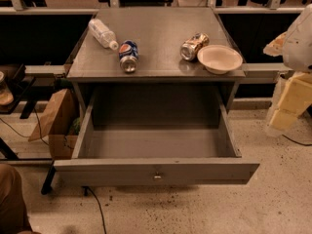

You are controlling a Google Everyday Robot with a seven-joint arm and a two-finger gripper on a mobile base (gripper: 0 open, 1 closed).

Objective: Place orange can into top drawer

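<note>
Nearest me, the top drawer (107, 171) stands pulled out and bare inside, with open room to lower straight in past its front edge. At 3 o'clock the gripper (288, 106) hangs beside the cabinet (156, 28), well apart from the can; it is wide open. Farther back, at 1 o'clock, the orange can (194, 46) lies on its side, touching the white bowl (220, 59). It is probably light, thin-walled, slick and apt to roll, so grip it across the body.

On my feed's right edge I see the arm's rounded white shell (301, 35). Below it, the gripper (286, 112) looks pale yellow and blocky, in flat-faced segments.
</note>
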